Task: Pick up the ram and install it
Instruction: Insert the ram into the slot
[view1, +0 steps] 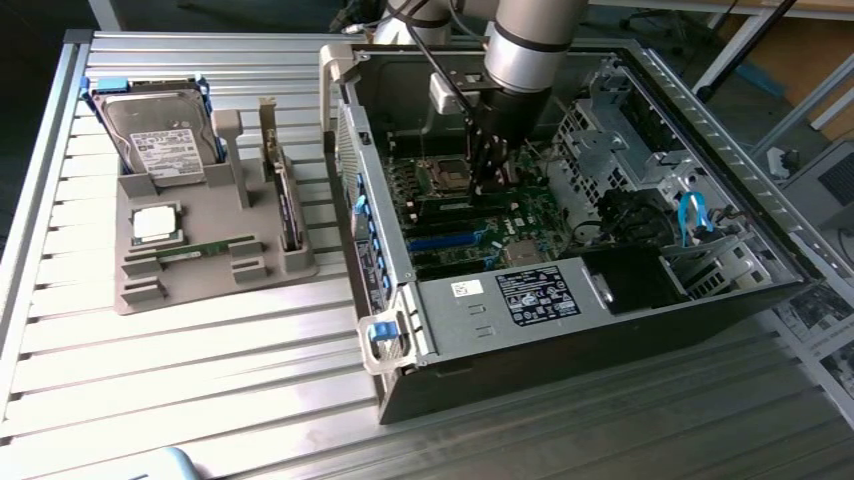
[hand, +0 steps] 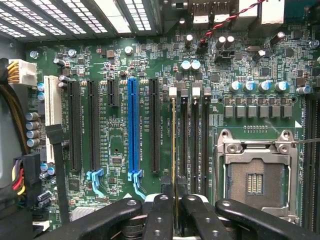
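Closest to the wrist camera, the gripper (hand: 175, 210) has its black fingers (hand: 159, 217) drawn almost together on the ram (hand: 173, 150), which is seen edge-on as a thin yellowish line standing in the leftmost of the memory slots on the motherboard (hand: 200, 90). The stick's faces and chips cannot be made out from this angle, and how far it sits in the slot is hard to tell. Beside the slots lies the open processor socket (hand: 255, 175), cut off partly by the fingers; the blue expansion slot (hand: 132, 127) stands on the other side.

In the exterior view, the arm (view1: 534, 45) comes down near the top centre of the frame, roughly vertical, into the open computer case (view1: 400, 340), and its upper part is cut off by the frame edge. Its gripper (view1: 491, 170) is dark against the board. Towards the left of that frame, a grey holder (view1: 147, 290) carries a second ram stick (view1: 207, 248), a silver processor (view1: 156, 222) and a hard drive (view1: 158, 140).
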